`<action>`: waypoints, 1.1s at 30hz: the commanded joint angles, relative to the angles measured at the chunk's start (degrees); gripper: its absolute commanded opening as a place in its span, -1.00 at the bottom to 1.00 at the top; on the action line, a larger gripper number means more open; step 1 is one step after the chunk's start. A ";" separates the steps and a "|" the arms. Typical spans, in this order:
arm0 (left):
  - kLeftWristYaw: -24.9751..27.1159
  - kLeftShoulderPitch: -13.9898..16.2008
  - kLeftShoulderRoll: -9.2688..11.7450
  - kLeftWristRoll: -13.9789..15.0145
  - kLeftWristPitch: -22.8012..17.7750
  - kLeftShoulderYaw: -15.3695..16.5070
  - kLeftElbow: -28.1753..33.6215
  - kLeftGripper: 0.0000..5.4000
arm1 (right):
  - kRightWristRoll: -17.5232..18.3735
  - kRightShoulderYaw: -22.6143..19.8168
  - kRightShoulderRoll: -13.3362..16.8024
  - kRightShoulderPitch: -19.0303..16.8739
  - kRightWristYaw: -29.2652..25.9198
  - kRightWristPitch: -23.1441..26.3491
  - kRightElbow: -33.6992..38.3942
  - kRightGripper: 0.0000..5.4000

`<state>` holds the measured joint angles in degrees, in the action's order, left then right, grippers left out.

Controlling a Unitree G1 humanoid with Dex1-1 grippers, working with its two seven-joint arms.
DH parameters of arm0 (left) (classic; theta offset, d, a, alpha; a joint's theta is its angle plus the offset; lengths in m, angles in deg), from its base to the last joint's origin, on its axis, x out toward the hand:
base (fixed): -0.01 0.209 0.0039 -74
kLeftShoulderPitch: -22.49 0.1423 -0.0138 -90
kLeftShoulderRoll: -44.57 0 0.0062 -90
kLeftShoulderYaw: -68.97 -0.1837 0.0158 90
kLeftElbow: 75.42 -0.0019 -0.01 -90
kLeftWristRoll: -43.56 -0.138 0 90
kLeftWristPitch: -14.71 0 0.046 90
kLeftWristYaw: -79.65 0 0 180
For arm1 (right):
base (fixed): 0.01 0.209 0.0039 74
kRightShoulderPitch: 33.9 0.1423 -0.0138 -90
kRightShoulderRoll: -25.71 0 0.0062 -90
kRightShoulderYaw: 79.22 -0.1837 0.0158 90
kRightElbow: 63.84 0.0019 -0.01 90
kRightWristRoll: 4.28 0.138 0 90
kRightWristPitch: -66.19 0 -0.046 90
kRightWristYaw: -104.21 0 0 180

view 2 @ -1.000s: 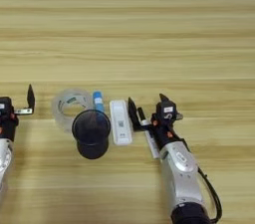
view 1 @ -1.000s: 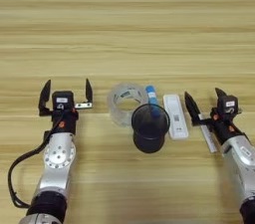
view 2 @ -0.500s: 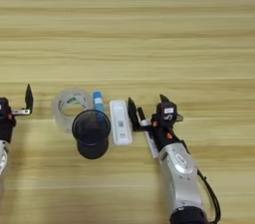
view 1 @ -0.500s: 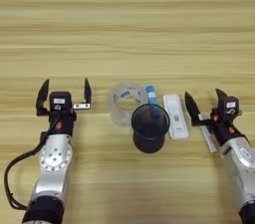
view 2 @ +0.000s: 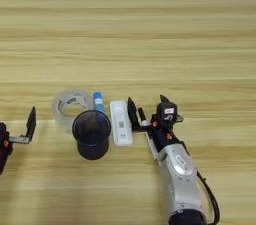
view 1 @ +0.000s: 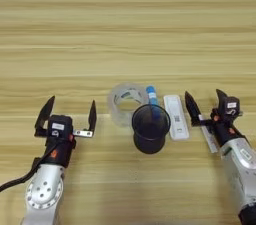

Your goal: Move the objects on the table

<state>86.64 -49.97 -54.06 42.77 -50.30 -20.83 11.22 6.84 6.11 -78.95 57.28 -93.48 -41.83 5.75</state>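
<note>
On the table (view 1: 125, 24) — one dark see-through cup (view 1: 150, 129), one clear tape roll (view 1: 124, 103), one blue tube (view 1: 151, 95), one white test cassette (view 1: 176, 117) and one slim white marker (view 1: 208, 133). That's five small items, plus two grippers — left gripper (view 1: 68, 113), right gripper (view 1: 205, 100).

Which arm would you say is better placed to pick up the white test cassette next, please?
Probably the right. The right gripper, fingers open, sits just beside the white test cassette, while the left gripper is separated from it by the tape roll and dark cup.
</note>
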 commanded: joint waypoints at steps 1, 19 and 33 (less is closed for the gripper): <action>3.38 3.06 1.51 1.08 -2.61 -1.66 4.04 1.00 | 0.18 -1.79 0.08 0.01 2.36 -1.10 1.07 0.99; 14.40 7.28 4.28 1.98 -6.39 -10.16 3.85 1.00 | -1.78 -8.21 2.86 2.26 11.69 -6.19 -0.70 0.99; 16.23 5.99 4.67 -0.03 -6.09 -14.47 0.93 1.00 | -1.04 -8.11 2.39 2.44 11.40 -5.54 -0.89 0.99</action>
<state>103.12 -42.82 -49.06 43.65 -56.09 -34.80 13.37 5.36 -2.08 -76.33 59.14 -82.18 -48.06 5.48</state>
